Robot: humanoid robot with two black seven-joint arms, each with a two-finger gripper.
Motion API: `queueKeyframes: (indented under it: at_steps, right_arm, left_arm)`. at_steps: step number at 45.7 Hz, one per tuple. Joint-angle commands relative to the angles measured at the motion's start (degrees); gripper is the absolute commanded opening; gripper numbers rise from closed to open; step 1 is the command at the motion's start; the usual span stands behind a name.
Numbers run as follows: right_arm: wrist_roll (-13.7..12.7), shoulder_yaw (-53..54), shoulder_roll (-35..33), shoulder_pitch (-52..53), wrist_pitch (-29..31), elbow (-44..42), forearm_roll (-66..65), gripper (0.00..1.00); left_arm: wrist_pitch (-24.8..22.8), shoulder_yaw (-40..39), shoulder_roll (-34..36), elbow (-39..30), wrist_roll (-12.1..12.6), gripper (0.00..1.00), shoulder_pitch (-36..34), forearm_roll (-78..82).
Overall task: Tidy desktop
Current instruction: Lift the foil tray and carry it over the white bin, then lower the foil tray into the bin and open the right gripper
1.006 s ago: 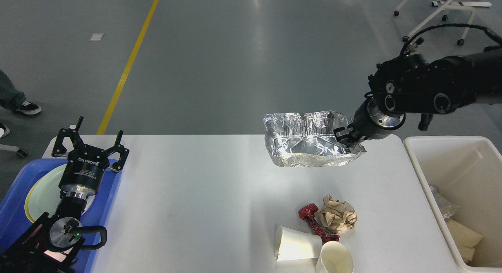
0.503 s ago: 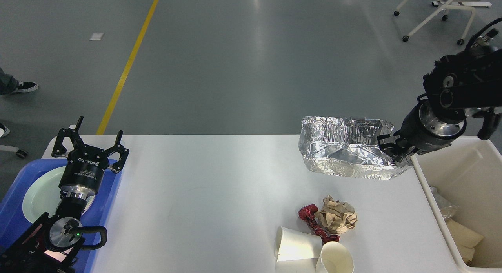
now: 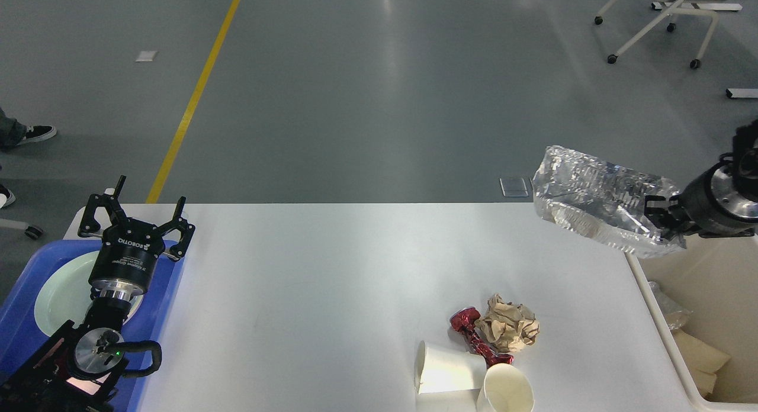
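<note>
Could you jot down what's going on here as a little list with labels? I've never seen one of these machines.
right tool: shut on foil tray, held in the air at the bin's near edge
left tool: open, empty, above blue tray
blue tray holds: plate
desktop litter: two paper cups, crumpled brown paper, red wrapper
bin: some rubbish inside

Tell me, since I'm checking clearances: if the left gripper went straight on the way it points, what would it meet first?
Probably nothing. The left gripper is open above the blue tray and points up and away past the desktop's far edge, toward bare floor; depth is unclear.
</note>
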Motion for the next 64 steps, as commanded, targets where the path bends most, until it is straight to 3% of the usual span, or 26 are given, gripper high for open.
queueKeyframes:
  at_steps: [1, 11, 22, 30, 38, 50, 64]
  right_arm:
    - [0.08, 1.2, -6.48, -7.55, -0.63, -7.98, 0.96, 0.0]
    - [0.08, 11.91, -13.78, -27.14, -4.75, -22.57, 3.42, 0.0]
    - [-0.09, 32.04, -13.26, -52.63, -7.75, -39.79, 5.09, 0.0]
    - [-0.27, 44.61, -6.06, -67.31, -9.07, -54.2, 5.09, 0.0]
    - [-0.36, 50.07, 4.22, -77.34, -14.42, -66.52, 5.09, 0.0]
    - [-0.44, 54.2, 8.63, -81.65, -20.93, -69.87, 5.18, 0.0]
    - [-0.36, 54.12, 8.89, -82.36, -21.02, -69.87, 5.18, 0.0]
  left_arm:
    - [0.0, 0.06, 0.0, -0.01, -0.01, 0.96, 0.0, 0.0]
    - [0.0, -0.03, 0.0, -0.01, -0.01, 0.96, 0.0, 0.0]
    - [0.0, -0.03, 0.0, -0.01, -0.01, 0.96, 0.0, 0.0]
    - [0.0, 0.06, 0.0, -0.01, -0.01, 0.96, 0.0, 0.0]
    - [0.0, -0.03, 0.0, -0.01, 0.07, 0.96, 0.0, 0.0]
    - [0.0, -0.03, 0.0, -0.01, -0.01, 0.96, 0.0, 0.0]
    - [0.0, -0.03, 0.0, -0.01, -0.01, 0.96, 0.0, 0.0]
